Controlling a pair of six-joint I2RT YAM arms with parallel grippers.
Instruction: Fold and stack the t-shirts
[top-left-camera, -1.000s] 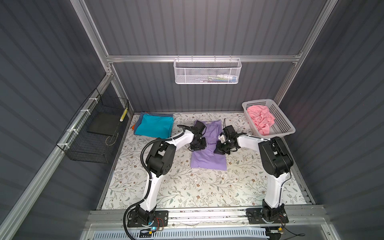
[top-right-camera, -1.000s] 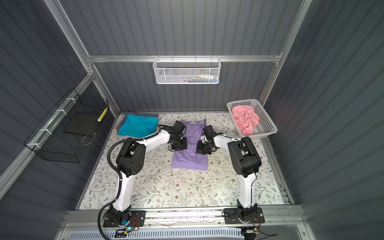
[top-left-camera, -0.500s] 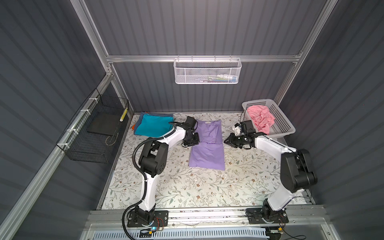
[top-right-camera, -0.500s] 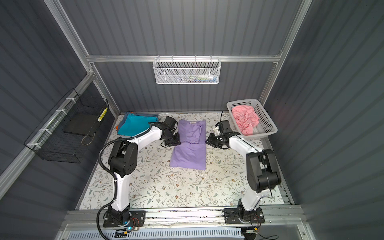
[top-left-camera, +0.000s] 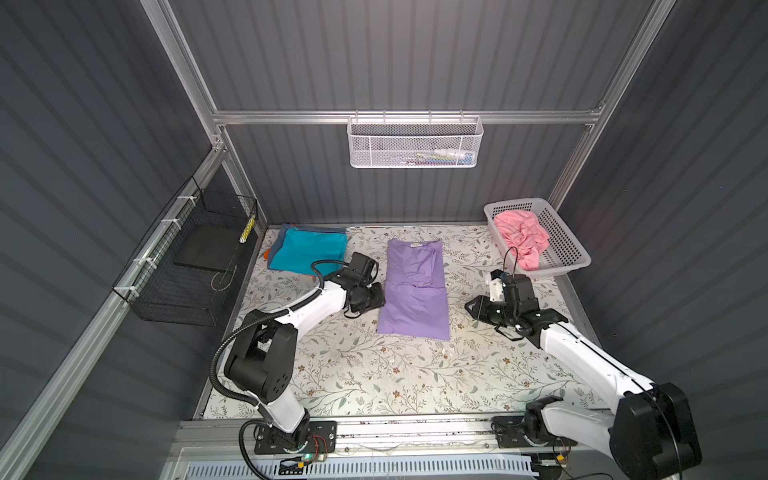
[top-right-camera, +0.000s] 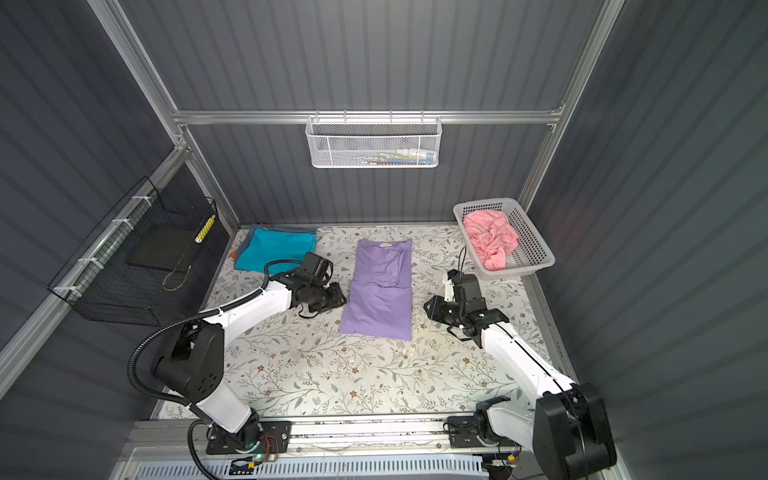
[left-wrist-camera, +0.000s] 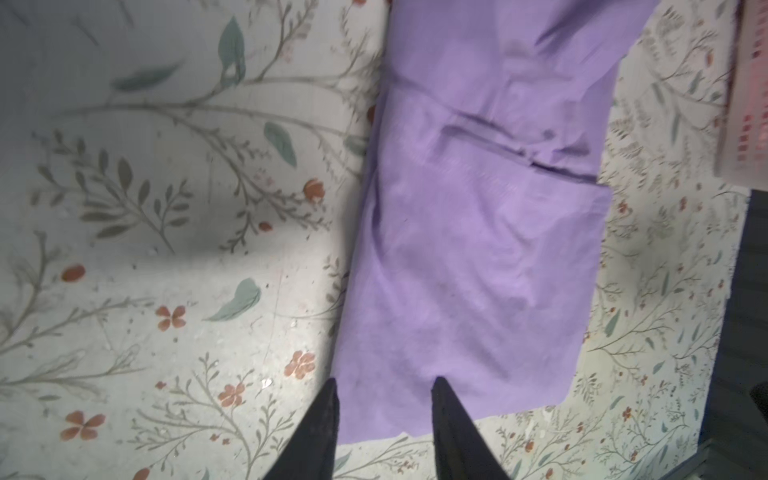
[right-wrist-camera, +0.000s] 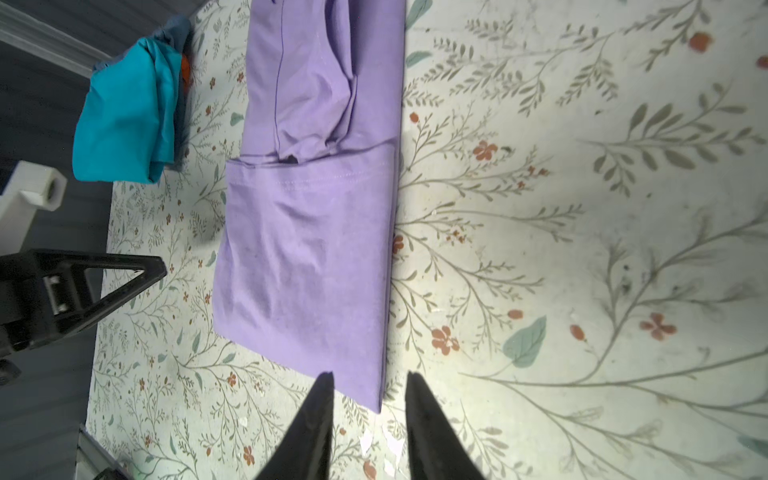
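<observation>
Floral counter (top-left-camera: 374, 374) fills the floor of the cell. Left arm (top-left-camera: 307, 311): base on the front rail, elbow bunched up near the base, white forearm running low toward the back and middle, wrist bent down. Right arm (top-left-camera: 582, 353): base on the front rail, big joint swung out to the side, forearm stretched long toward the middle, wrist level and pointing at the shirt. Lavender shirt (top-left-camera: 415, 291) lies flat mid-counter between the two arms, sides folded in to a long strip, sleeves tucked on top, collar toward the back wall. White basket (top-left-camera: 569, 257) sits at the back corner on the right arm's side, pink shirt (top-left-camera: 521, 237) crumpled inside it. Stack of folded shirts (top-left-camera: 309, 251) is at the back corner on the left arm's side, teal on top, blue-grey and orange edges showing under it. Left gripper (top-left-camera: 376, 295) is just beside the lavender shirt's near long edge, fingers (left-wrist-camera: 328, 415) narrowly parted, holding nothing. Right gripper (top-left-camera: 471, 307) is apart from the shirt's other edge, fingers (right-wrist-camera: 320, 407) narrowly parted, also holding nothing.
</observation>
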